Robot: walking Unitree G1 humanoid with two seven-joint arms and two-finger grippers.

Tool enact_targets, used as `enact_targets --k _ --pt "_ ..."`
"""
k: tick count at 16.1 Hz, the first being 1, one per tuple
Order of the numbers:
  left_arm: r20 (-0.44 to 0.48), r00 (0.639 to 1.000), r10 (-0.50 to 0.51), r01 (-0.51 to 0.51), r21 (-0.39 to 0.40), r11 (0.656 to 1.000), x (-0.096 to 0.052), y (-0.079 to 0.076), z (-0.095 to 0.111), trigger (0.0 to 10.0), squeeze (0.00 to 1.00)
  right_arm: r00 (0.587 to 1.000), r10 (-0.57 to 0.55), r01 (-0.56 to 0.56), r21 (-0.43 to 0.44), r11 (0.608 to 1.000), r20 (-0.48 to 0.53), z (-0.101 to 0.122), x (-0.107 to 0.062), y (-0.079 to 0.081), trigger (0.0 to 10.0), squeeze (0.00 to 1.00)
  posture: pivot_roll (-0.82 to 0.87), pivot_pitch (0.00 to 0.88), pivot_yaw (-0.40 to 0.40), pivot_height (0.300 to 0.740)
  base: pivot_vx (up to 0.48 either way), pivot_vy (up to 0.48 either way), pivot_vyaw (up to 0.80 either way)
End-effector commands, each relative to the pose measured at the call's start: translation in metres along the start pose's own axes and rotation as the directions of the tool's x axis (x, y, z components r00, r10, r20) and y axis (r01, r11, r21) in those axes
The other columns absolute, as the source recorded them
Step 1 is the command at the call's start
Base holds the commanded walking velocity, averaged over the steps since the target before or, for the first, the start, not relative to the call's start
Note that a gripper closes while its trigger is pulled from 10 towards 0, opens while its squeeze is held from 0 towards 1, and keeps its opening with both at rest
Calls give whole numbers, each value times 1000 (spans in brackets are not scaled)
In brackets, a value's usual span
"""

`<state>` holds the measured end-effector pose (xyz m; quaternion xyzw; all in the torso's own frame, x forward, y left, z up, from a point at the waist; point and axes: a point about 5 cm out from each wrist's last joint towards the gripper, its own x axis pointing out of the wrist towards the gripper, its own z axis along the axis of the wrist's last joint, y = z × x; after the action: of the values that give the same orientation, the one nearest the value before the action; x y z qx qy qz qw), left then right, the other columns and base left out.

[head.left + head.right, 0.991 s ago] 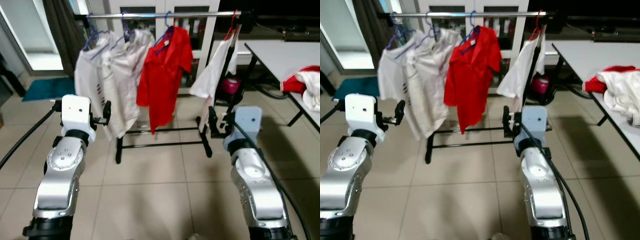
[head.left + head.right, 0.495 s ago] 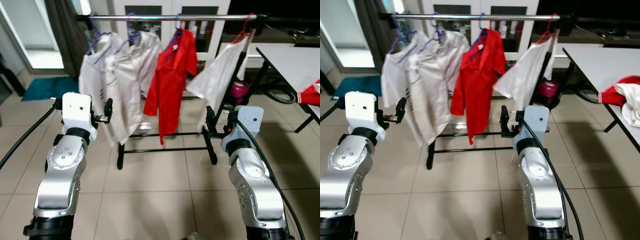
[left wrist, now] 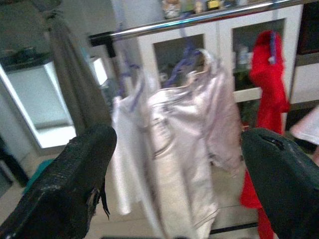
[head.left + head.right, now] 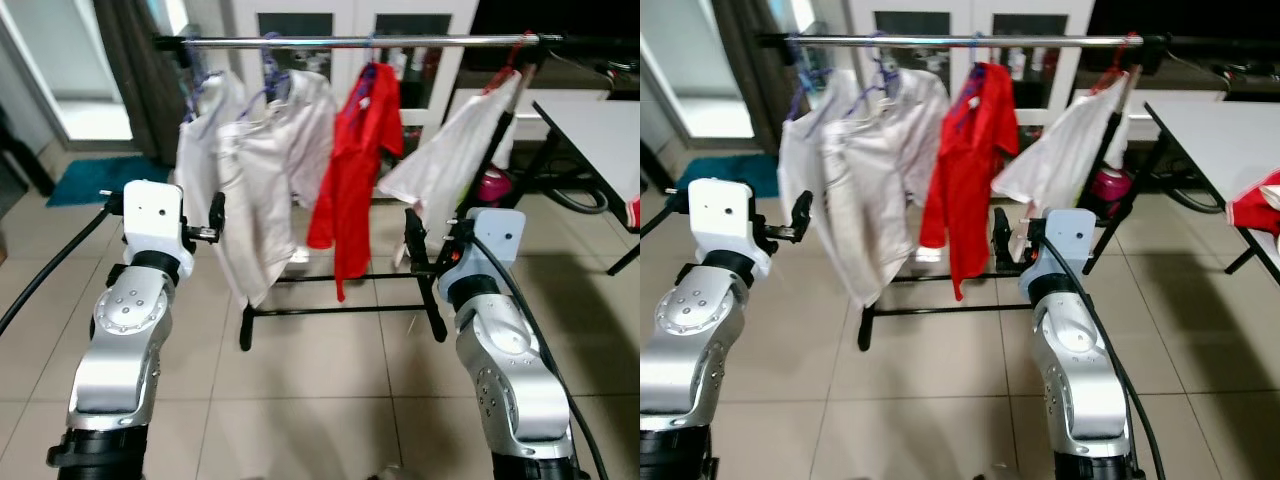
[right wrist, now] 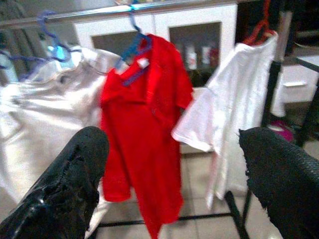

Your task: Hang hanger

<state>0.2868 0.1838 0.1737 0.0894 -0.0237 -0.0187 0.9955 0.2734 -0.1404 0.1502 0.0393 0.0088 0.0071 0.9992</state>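
The rail (image 4: pixel 360 42) of the clothes rack is the landmark here, and every hanger in sight is already hooked on it: a red hanger (image 4: pixel 515 62) at the far right end carrying a white shirt (image 4: pixel 445 165), a blue hanger (image 5: pixel 134 42) near the middle under a red shirt (image 4: pixel 355 170), and toward the left end two purple hangers with cream trousers (image 4: pixel 280 170) and a white garment (image 4: pixel 200 150) (the two overlap, so their edges are hard to separate). All four garments hang clear of the tiled floor (image 4: pixel 320 380), above the rack's black base bar.

Below the rail and short of it, both arms are raised. The left tool (image 3: pixel 169 164) stands released, its fingers spread wide with nothing between them, facing the cream trousers. The right tool (image 5: pixel 174 169) is likewise spread and empty, facing the red shirt and the white one.

By my reading the hanging looks done, or no hanger has been taken up: neither tool carries one. At the far right, a tabletop (image 4: pixel 600 115) stands beside the rack.
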Motion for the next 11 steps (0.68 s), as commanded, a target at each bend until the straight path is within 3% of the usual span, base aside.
enact_targets --k 1,7,11 --pt "7 1000 -5 5 11 1000 1 0 3 10000 796 1000 -20 20 7 1000 -8 2 2 -2 10000 0 -66 51 23 740 311 0 0" --pt "8 1000 -7 7 9 1000 2 -1 3 10000 792 999 -51 52 -100 994 19 5 5 -1 10000 0 -58 42 20 740 296 0 0" --pt "19 1000 -9 9 23 1000 2 0 6 10000 796 999 -35 34 -44 998 -24 4 8 -1 10000 0 -53 35 17 740 292 0 0"
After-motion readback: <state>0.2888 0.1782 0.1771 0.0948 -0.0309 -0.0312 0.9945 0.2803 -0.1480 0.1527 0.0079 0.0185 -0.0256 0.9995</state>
